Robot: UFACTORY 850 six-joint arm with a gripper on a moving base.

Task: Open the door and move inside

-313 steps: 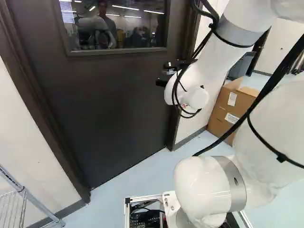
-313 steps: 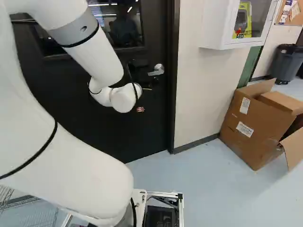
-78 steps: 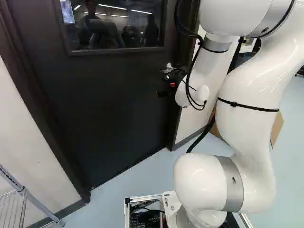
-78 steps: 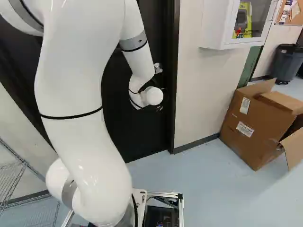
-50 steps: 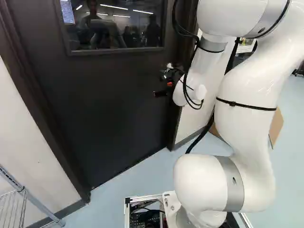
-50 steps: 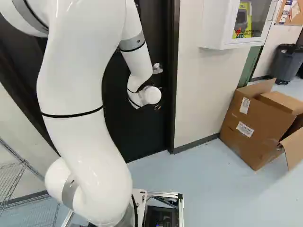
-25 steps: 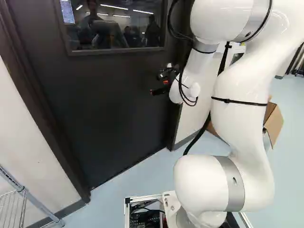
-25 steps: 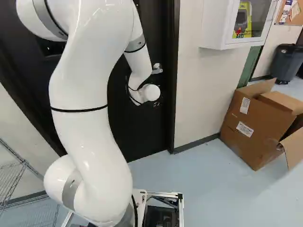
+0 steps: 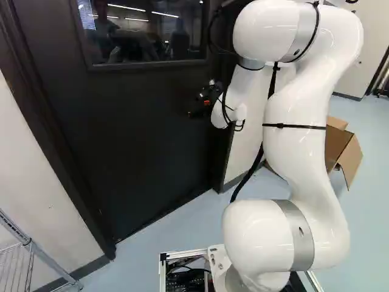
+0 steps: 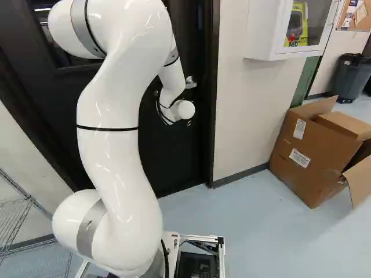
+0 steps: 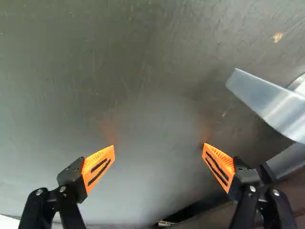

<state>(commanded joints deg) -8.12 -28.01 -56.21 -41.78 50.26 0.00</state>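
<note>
Door: dark, windowed, upright, closed in its frame. Lever handle: silvery metal, mounted near door's edge.

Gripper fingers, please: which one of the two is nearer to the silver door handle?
The finger beside the handle; the other finger stands across the open gap.

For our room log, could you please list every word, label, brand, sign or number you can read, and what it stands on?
"AED": white cabinet, at its window.
Box: labels, too small to read.
Board: papers, too small to read.
</note>
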